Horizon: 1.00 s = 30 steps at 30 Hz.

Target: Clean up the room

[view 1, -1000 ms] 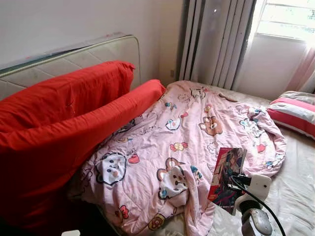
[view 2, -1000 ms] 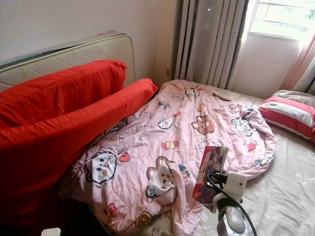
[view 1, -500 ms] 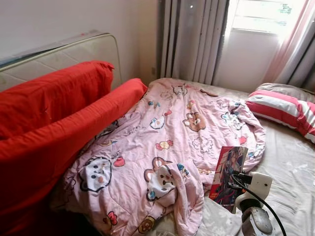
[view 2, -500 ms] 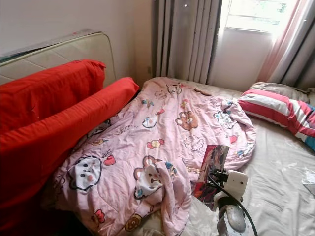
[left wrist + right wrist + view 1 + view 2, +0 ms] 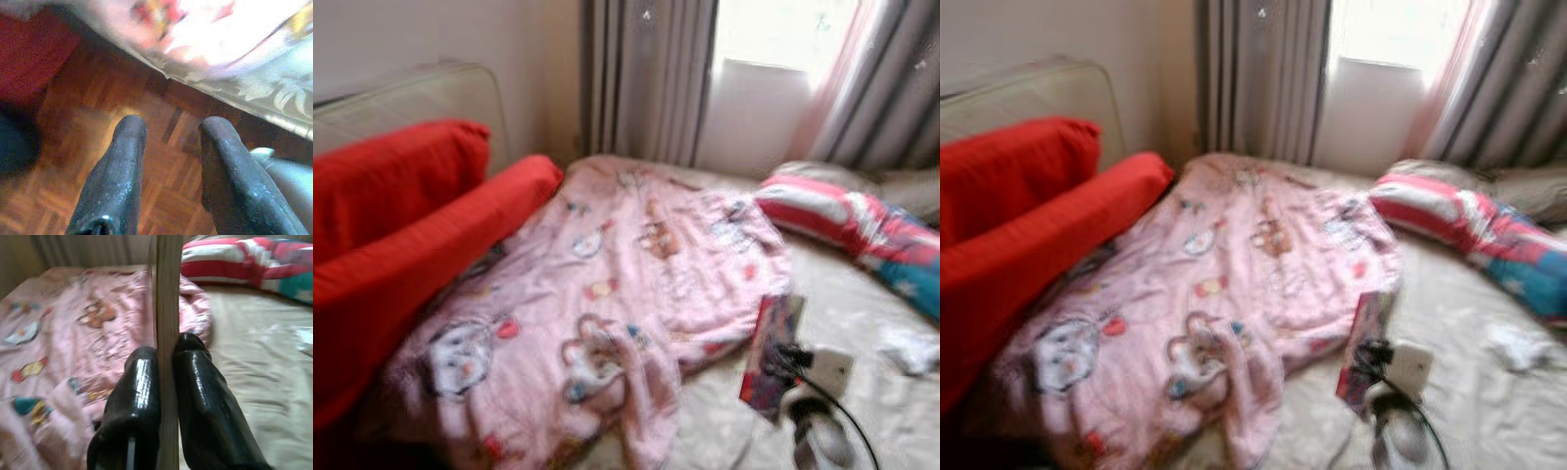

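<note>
My right end effector [image 5: 166, 377] pinches a thin book [image 5: 770, 354] upright over the bed [image 5: 862, 323] beside the pink cartoon quilt [image 5: 617, 294], striped pillow [image 5: 822, 211] beyond; my left end effector [image 5: 168, 161] hangs spread above wooden floor [image 5: 98, 147].

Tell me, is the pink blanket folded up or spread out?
Spread out, crumpled. The pink blanket lies rumpled across the bed, one corner bunched up.

Soft pink printed cloth quilt [image 5: 607, 284]; matt red cloth cushions [image 5: 401, 235]; glossy wooden parquet floor [image 5: 98, 122]; shiny black plastic right tool [image 5: 166, 367].
</note>
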{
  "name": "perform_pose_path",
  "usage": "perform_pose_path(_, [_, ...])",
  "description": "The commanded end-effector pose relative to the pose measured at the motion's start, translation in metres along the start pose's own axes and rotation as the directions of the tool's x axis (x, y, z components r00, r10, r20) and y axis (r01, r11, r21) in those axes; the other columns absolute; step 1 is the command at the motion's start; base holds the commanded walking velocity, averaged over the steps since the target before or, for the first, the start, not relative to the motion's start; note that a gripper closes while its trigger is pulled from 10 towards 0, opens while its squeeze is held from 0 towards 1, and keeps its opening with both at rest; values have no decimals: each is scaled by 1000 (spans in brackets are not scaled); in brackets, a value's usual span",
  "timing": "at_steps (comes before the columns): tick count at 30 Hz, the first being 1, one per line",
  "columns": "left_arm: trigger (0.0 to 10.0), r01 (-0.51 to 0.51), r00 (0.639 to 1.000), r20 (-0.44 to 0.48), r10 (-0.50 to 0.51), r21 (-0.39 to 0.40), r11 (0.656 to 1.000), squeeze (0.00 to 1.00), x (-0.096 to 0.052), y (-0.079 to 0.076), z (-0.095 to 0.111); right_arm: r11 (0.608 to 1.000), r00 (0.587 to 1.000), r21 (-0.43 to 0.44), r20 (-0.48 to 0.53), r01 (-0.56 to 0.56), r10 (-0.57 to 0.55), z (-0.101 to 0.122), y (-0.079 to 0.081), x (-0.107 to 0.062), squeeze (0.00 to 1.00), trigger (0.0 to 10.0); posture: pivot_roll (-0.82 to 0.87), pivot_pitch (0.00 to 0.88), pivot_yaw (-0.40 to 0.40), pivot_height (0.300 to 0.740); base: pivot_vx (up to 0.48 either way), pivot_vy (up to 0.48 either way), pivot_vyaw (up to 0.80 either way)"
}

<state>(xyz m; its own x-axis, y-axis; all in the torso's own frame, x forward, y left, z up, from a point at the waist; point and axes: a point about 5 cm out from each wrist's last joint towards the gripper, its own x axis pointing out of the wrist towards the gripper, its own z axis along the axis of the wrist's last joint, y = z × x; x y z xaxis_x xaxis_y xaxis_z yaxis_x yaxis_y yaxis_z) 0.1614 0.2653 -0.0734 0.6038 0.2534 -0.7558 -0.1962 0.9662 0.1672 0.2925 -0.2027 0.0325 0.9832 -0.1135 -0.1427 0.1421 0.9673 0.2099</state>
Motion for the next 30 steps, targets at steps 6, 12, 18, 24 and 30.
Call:
perform_pose_path(6, [10000,18,1000,-7,-18,4,1000,0,1,-7,1,1000,999,-3,34,22,-22,7,-7,1,0,10000,-7,0,-41,740,0,0,-769])
perform_pose_path(12, [10000,23,1000,-8,-23,5,1000,0,1,-9,0,1000,999,-3,33,20,-20,7,-6,1,0,10000,-8,0,-41,740,0,0,-769])
perform_pose_path(18, [10000,25,1000,-11,-25,13,1000,0,1,-9,-1,1000,999,0,29,17,-17,5,-4,1,0,10000,-9,0,-40,740,0,0,-769])
perform_pose_path(24, [10000,25,1000,-13,-25,19,1000,0,1,-9,-1,1000,999,1,37,16,-16,6,-4,1,0,10000,-9,0,-39,740,0,0,-639])
perform_pose_path(30, [10000,25,1000,-15,-25,22,999,0,1,-9,-1,1000,999,4,31,12,-13,5,-3,1,0,10000,-9,0,-38,740,0,0,0])
